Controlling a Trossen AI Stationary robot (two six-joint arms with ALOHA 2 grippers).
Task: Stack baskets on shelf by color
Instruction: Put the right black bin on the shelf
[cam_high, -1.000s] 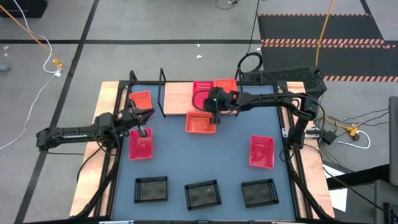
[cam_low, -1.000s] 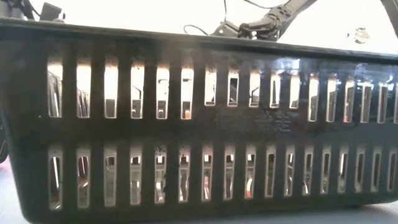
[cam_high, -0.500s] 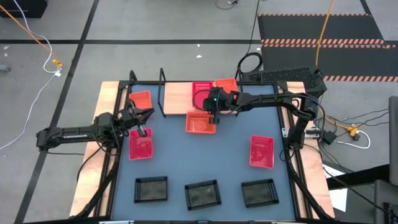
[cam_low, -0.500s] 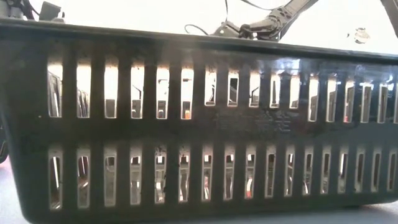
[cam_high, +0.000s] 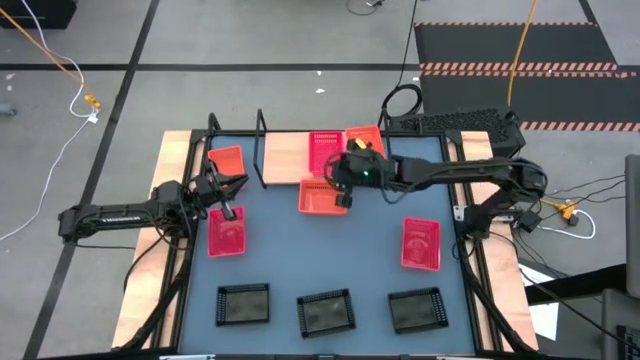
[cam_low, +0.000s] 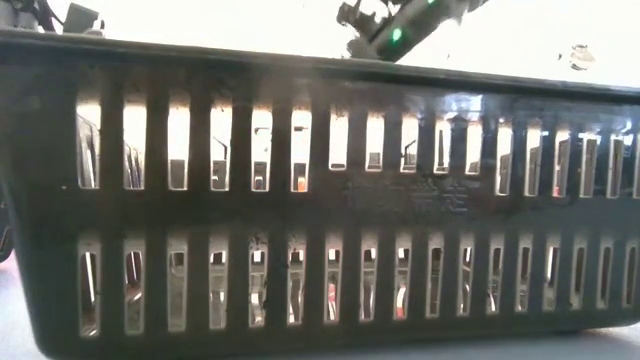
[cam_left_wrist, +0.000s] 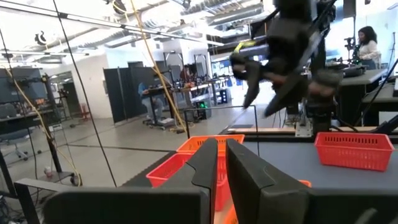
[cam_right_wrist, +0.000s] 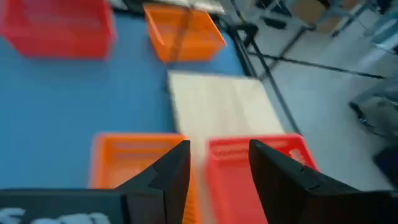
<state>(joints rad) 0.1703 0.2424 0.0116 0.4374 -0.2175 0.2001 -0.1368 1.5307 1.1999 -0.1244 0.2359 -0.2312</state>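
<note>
The shelf (cam_high: 285, 155) stands along the table's far edge. On the table to its left sits an orange basket; on its plank sit a pinkish-red basket (cam_high: 325, 152) in the middle and another orange basket (cam_high: 363, 138) at the right. A third orange basket (cam_high: 320, 198) rests on the blue table just in front. My right gripper (cam_high: 344, 196) hovers open above that basket's right far corner, touching nothing; its wrist view looks down between the orange basket (cam_right_wrist: 137, 168) and the pinkish-red one (cam_right_wrist: 255, 165). My left gripper (cam_high: 234, 190) waits shut at the table's left, above a pinkish-red basket (cam_high: 228, 234).
Another pinkish-red basket (cam_high: 420, 243) lies at the table's right. Three black baskets (cam_high: 244, 304) (cam_high: 326, 311) (cam_high: 415, 309) stand in a row along the near edge; the middle one (cam_low: 320, 200) fills the low view. Bare blue table lies in the middle.
My right gripper has come off the near edge of the pinkish-red basket on the shelf, then risen and drawn back toward the table's near and right edges. The basket now sits flat and square on the plank.
</note>
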